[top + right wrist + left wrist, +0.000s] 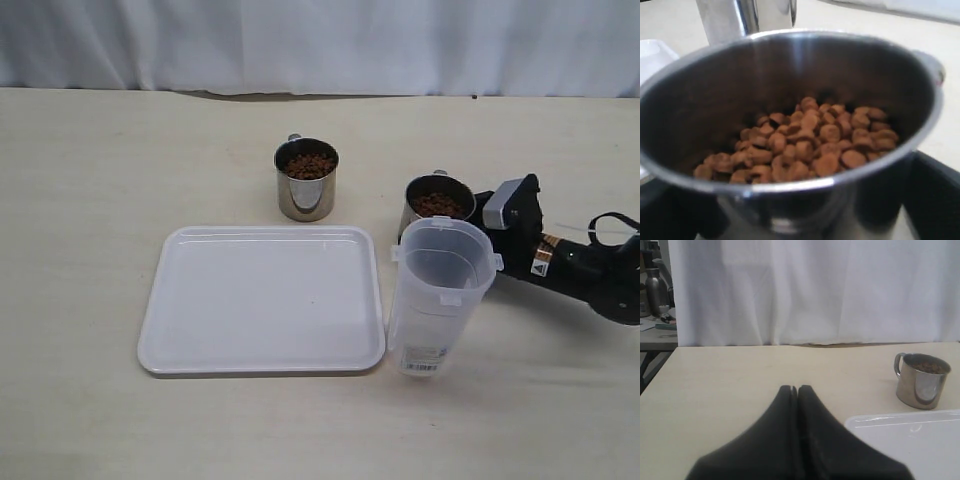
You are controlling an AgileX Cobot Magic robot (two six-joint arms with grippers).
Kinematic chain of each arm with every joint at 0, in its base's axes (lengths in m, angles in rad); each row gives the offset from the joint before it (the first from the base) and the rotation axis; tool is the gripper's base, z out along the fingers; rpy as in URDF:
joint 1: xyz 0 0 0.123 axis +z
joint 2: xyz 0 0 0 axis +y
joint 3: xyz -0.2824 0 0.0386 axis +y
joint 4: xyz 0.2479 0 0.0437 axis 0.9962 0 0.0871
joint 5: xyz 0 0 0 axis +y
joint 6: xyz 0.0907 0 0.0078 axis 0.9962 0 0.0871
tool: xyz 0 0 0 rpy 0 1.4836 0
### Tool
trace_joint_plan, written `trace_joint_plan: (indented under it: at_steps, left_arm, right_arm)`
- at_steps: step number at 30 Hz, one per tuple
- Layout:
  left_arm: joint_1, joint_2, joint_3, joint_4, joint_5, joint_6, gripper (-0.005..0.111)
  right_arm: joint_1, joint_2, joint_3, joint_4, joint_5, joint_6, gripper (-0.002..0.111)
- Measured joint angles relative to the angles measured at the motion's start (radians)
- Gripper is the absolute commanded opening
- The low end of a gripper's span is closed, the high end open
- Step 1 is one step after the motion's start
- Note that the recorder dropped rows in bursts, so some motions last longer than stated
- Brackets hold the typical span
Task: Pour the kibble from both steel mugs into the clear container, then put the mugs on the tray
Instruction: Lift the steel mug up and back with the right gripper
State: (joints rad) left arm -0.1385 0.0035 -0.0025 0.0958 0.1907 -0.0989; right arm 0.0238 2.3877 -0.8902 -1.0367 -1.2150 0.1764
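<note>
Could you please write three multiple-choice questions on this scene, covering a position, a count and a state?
1. Where is the clear container? A on the tray; B beside the tray's right edge in the exterior view; C behind the tray.
2. How many steel mugs hold kibble? A none; B one; C two.
3. How are the left gripper's jaws? A pressed together, empty; B wide open; C clamping a mug.
Answers: B, it stands on the table off the tray; C, both show brown kibble; A, they touch with nothing between.
</note>
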Motion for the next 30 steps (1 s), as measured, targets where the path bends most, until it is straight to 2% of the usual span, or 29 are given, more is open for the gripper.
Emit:
trace_joint_plan:
  at_steps: [1, 2, 3, 4, 5, 6, 7, 8, 13, 19, 24, 30]
  left_arm:
    - [0.0, 0.0, 0.0, 0.0, 0.0, 0.0, 0.0]
    - [0.0, 0.0, 0.0, 0.0, 0.0, 0.0, 0.0]
    - [0.0, 0.0, 0.0, 0.0, 0.0, 0.0, 0.0]
    - [0.0, 0.0, 0.0, 0.0, 0.0, 0.0, 0.0]
    - [0.0, 0.0, 0.0, 0.0, 0.0, 0.0, 0.0]
    - [0.0, 0.0, 0.0, 0.0, 0.0, 0.0, 0.0]
    - [0.0, 0.0, 0.0, 0.0, 0.0, 0.0, 0.0]
    - [0.0, 0.0, 0.0, 0.0, 0.0, 0.0, 0.0]
    - [0.0, 0.0, 0.0, 0.0, 0.0, 0.0, 0.0]
    - [0.0, 0.0, 0.0, 0.0, 0.0, 0.0, 0.0]
    - [0.0, 0.0, 0.0, 0.0, 0.0, 0.0, 0.0]
    - [0.0, 0.0, 0.0, 0.0, 0.0, 0.0, 0.0]
  right_arm:
    - [0.0, 0.006, 0.0, 0.0, 0.0, 0.0, 0.065]
    - [0.0, 0.014, -0.002, 0.0, -0.005, 0.0, 0.057]
    - [0.0, 0.014, -0.002, 0.0, -0.008, 0.0, 0.042]
    - [0.0, 0.016, -0.004, 0.0, -0.009, 0.0, 0.036]
    - [0.0, 0.018, -0.004, 0.0, -0.009, 0.0, 0.023]
    - [0.0, 0.018, -0.004, 0.0, -0.009, 0.0, 0.018]
    - [0.0, 0.018, -0.004, 0.002, -0.009, 0.0, 0.008]
    - [0.0, 0.018, -0.004, 0.008, -0.009, 0.0, 0.005]
    - [-0.002, -0.028, -0.004, 0.046, 0.027, 0.01, 0.005]
    - [-0.107, -0.209, 0.009, 0.041, 0.03, 0.25, 0.005]
    - [-0.173, -0.391, 0.024, -0.048, 0.143, 0.385, 0.005]
    - [-0.181, -0.606, 0.049, -0.149, 0.241, 0.498, 0.005]
